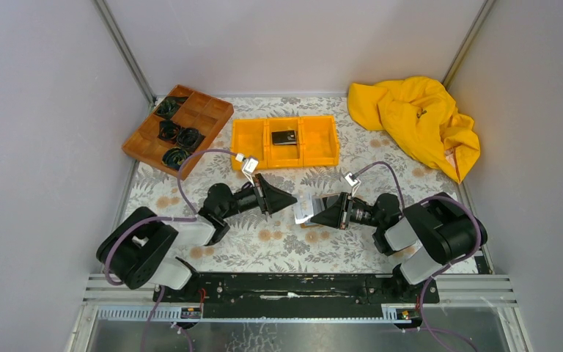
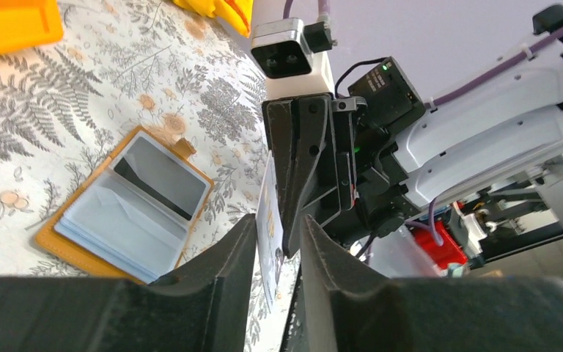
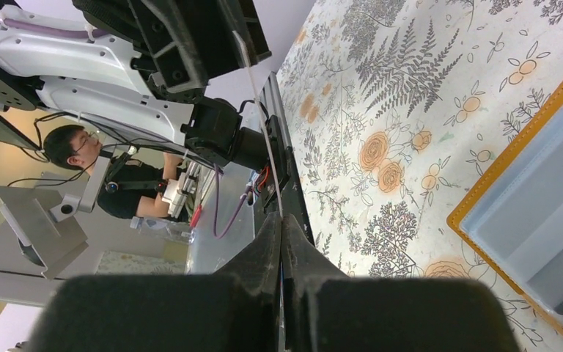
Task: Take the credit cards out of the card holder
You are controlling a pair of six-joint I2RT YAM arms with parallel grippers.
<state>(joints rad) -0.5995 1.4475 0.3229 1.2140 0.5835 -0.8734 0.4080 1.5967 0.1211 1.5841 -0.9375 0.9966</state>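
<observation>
The orange-tan card holder [image 2: 128, 209] lies open on the table, grey-blue pockets up, with a grey card [image 2: 160, 176] in its far pocket. Its edge shows in the right wrist view [image 3: 517, 150]. In the top view only a sliver of it [image 1: 311, 236] shows under the right gripper. My right gripper [image 1: 314, 213] [image 3: 280, 220] is shut on a pale credit card [image 1: 304, 209] [image 2: 269, 213] and holds it on edge above the table. My left gripper [image 1: 293, 199] [image 2: 278, 220] is open, its fingers either side of that card's free end. A black card [image 1: 284, 137] lies in the orange bin.
The orange three-compartment bin [image 1: 315, 143] stands behind the grippers. A brown wooden divided tray [image 1: 178, 128] with black coiled items is at the back left. A yellow cloth [image 1: 418, 121] is heaped at the back right. Grey walls close in on three sides.
</observation>
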